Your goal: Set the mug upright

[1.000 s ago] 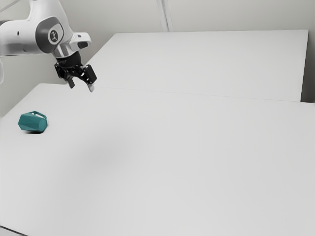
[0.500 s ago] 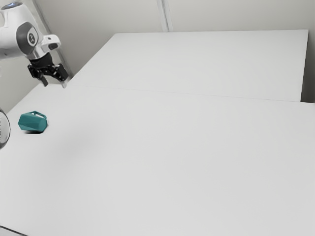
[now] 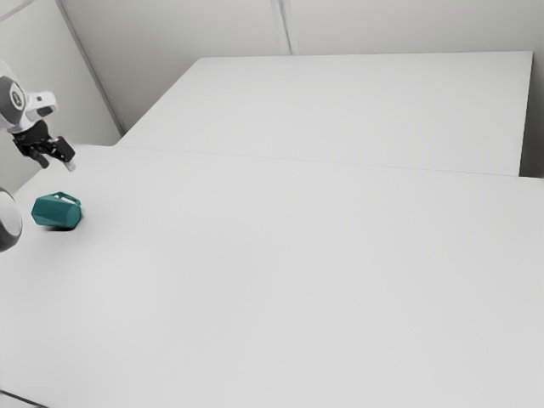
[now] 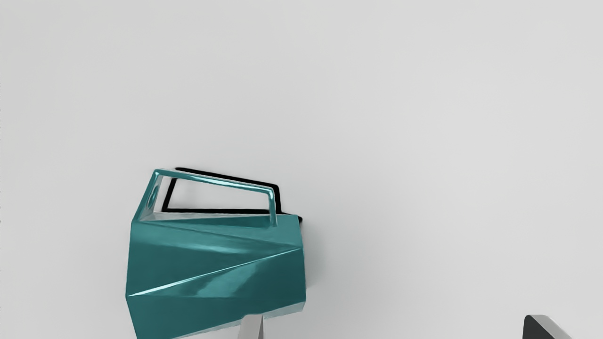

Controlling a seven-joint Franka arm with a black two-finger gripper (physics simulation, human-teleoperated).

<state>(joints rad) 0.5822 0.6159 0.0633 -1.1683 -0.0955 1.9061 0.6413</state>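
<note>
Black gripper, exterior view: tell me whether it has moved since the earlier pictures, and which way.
Yes, the black gripper has moved toward the exterior view's left, judged against the teal mug, and appears slightly lower there.

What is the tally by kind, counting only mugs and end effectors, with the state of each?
Teal faceted mug, lying on its side on the table: 1
Two-finger end effector, open: 1
Total: 2
</note>
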